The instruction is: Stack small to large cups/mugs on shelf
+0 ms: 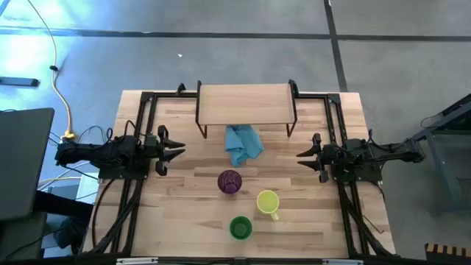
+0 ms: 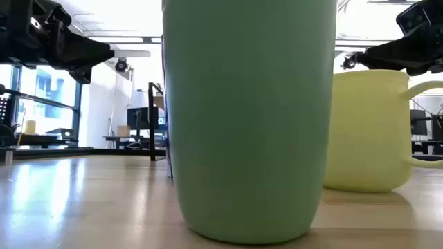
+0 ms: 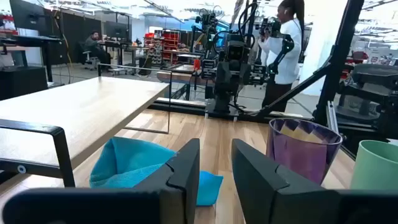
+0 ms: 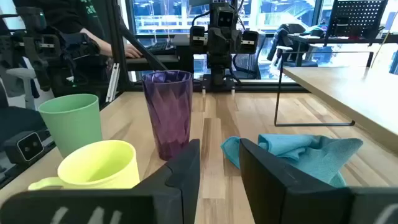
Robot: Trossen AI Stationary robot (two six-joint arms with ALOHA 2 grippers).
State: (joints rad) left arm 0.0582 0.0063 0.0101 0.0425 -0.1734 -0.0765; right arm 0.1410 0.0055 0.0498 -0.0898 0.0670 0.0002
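Note:
The purple tumbler [image 1: 229, 182], the yellow-green mug [image 1: 268, 201] and the green cup [image 1: 241, 227] stand upright on their bases near the table's near edge, apart from one another. The shelf [image 1: 246, 103] stands on black legs at the far edge, its board bare. My left gripper [image 1: 181, 146] hovers open over the table's left side, pointing right; the tumbler [image 3: 303, 152] and green cup [image 3: 378, 171] show ahead of it. My right gripper [image 1: 300, 154] hovers open over the right side, pointing left toward the mug [image 4: 102, 165], the tumbler [image 4: 168, 112] and the green cup [image 4: 71, 121]. Neither touches anything.
A crumpled light blue cloth [image 1: 243, 144] lies on the table just in front of the shelf, between the two grippers. Black frame rails run along both table sides. In the low view the green cup [image 2: 249, 117] fills the foreground. A person [image 3: 286, 43] stands beyond the table.

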